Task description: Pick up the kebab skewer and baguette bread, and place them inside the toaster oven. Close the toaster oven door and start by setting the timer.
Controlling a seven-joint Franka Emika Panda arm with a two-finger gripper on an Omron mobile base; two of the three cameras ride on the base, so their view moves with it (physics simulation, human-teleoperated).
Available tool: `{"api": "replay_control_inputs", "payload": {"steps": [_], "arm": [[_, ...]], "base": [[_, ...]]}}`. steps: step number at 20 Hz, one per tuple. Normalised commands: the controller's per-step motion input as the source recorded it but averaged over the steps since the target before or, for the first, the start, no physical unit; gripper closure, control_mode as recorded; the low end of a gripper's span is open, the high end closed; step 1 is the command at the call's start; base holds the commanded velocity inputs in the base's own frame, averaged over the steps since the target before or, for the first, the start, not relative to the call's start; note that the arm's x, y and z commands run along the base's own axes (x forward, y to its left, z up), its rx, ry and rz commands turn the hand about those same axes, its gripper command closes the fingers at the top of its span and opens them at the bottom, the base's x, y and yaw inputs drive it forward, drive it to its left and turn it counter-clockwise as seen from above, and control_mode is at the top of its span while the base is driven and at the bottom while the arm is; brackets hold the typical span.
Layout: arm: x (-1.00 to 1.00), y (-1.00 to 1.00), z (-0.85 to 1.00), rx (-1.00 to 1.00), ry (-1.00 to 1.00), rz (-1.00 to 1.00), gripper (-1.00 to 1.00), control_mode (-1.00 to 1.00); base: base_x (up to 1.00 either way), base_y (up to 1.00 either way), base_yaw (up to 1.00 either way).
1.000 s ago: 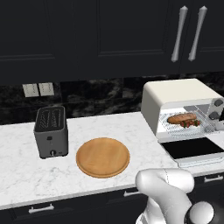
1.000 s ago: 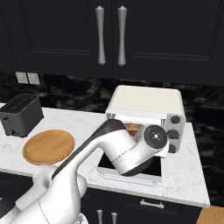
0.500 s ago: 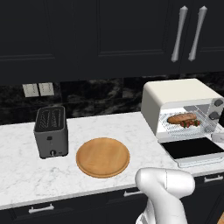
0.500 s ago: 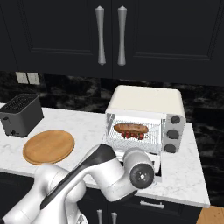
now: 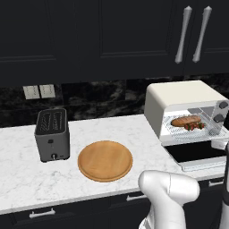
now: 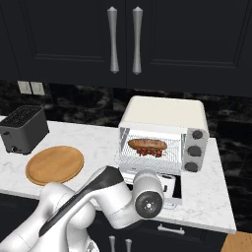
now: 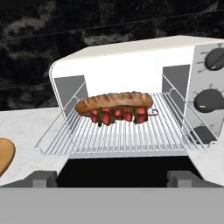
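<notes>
The cream-white toaster oven (image 7: pixel 131 57) stands with its mouth facing me. On its wire rack (image 7: pixel 118 140) lies the golden-brown baguette bread (image 7: pixel 113 100), and the kebab skewer (image 7: pixel 118 114) with red and green chunks rests against the loaf's front side. The toaster oven door (image 7: pixel 122 170) is folded down flat, dark glass up. My gripper (image 7: pixel 111 179) hovers over the door's front edge, open, its fingertips (image 7: pixel 43 177) wide apart with nothing between them. From the base, the bread (image 6: pixel 146 143) and the skewer (image 5: pixel 194 126) show inside the oven (image 5: pixel 179 96).
Dark knobs (image 7: pixel 210 100) sit on the oven's right panel. A round wooden board (image 5: pixel 105 160) and a dark grey slot toaster (image 5: pixel 52 134) stand to the left on the marble counter (image 5: pixel 27 179). Dark cabinets hang above. My arm's wrist (image 6: pixel 147 202) hangs at the counter's front edge.
My arm has drawn back from the oven mouth and dropped lower toward the counter's front edge. Bread and skewer stay on the rack. The gripper remains open.
</notes>
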Motion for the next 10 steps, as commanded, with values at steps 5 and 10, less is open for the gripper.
{"api": "replay_control_inputs", "payload": {"steps": [5, 10], "arm": [[0.0, 0.0, 0.0, 0.0, 0.0, 0.0, -1.0, -1.0], [0.0, 0.0, 0.0, 0.0, 0.0, 0.0, -1.0, -1.0]], "base": [[0.0, 0.0, 0.0], [0.0, 0.0, 0.0]]}}
